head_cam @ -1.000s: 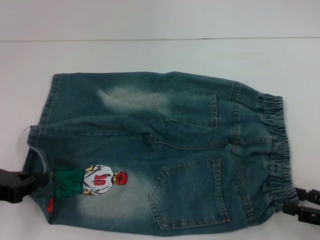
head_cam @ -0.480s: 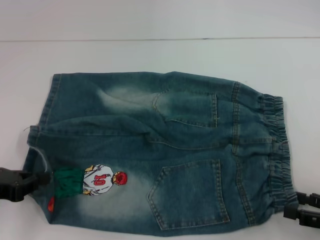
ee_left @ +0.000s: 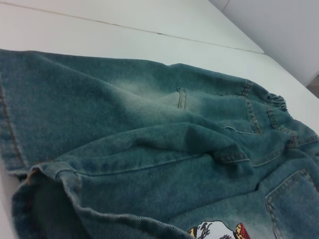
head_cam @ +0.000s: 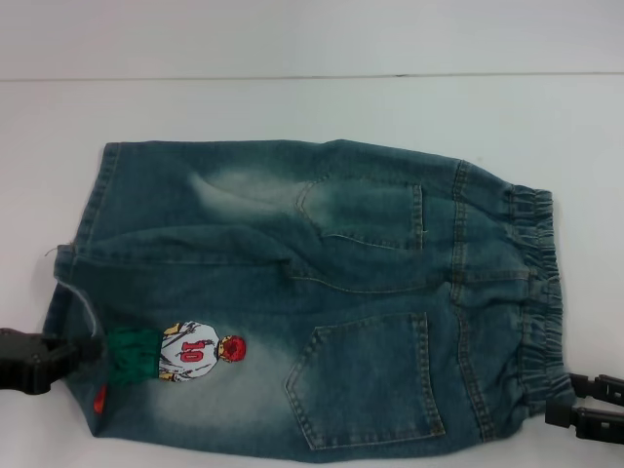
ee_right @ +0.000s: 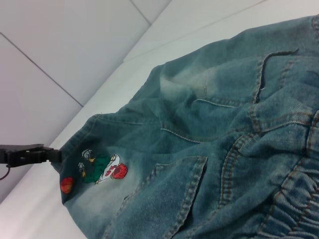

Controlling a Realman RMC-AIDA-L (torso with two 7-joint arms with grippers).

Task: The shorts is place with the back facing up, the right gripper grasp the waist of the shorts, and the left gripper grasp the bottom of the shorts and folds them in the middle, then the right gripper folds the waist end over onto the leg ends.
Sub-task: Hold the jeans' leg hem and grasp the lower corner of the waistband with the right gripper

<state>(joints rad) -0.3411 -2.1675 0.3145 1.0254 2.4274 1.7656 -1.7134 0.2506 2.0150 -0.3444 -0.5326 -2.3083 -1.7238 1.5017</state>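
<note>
As they lie back-up, the shorts (head_cam: 312,302) look faded blue-green | left hand (head_cam: 83,349) grasping hem | right hand (head_cam: 561,405) open at waistband

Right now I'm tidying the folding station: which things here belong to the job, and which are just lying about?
In the job:
shorts
left gripper, at the leg hem
right gripper, at the waistband corner

Lying about:
nothing; only the white table
</note>
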